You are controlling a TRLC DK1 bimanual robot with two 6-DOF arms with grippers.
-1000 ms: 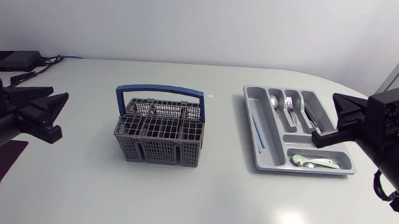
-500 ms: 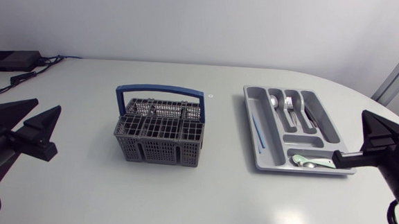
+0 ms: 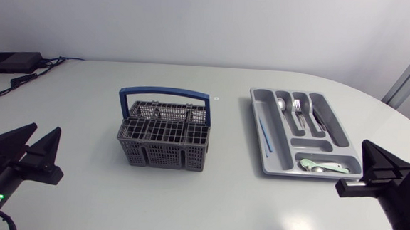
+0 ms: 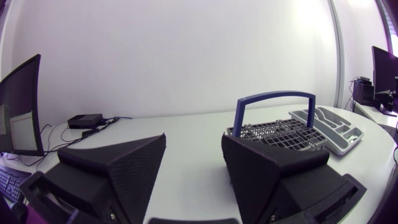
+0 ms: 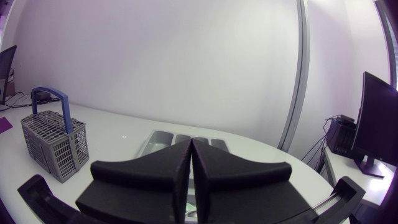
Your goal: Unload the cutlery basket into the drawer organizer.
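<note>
The drawer organizer (image 3: 335,129) lies ahead of the right gripper (image 5: 191,142), fingers together. Only the head view shows its contents: among them spoons, at least 1 fork (image 3: 297,106), 1 green utensil (image 3: 323,166) and a blue stick. The cutlery basket (image 3: 161,155) stands ahead of the left gripper (image 4: 194,140), fingers apart.

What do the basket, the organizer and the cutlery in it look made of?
Basket: seemingly matte grey plastic, judging by the moulded grid walls; blue handle likewise. Organizer: smooth light-grey plastic, with rounded moulded dividers. Cutlery: likely polished metal, given the silvery glints.
</note>
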